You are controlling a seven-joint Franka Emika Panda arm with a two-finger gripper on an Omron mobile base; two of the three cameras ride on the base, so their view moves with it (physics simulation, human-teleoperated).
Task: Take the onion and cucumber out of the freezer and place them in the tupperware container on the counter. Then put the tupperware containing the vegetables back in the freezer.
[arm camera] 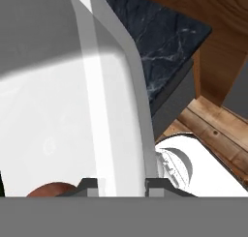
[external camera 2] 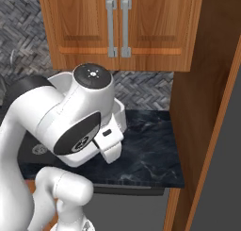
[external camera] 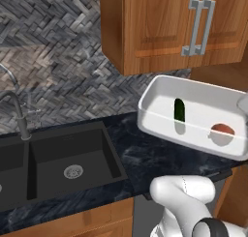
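— Two vegetables sit in the tupperware container (external camera: 193, 116): the cucumber (external camera: 179, 110) lying near the middle and the onion (external camera: 222, 130) toward the right end, apart from each other.

— Where is the container itself?

— In the left base view it is tipped up above the counter (external camera: 145, 158), its open side facing the camera, off to the right of the dark sink (external camera: 63, 163) and below the wooden wall cabinet (external camera: 174, 28). I can't say for certain whether its lower edge touches the slab or hangs just clear of it.

— And the gripper?

— In the hand view the gripper (arm camera: 121, 185) has one fingertip on each side of the container's white rim, pinching that wall, jaws held well apart by it. The onion peeks in at the lower left there, on the inner side of the wall.

— What lies past the rim?

— The counter's dark marbled corner, a wooden side panel (arm camera: 213, 42) beyond it, and a plank floor (arm camera: 213, 127) below.

— The right base view?

— The arm's white body covers most of the container; a bit of white rim shows behind it on the counter side.
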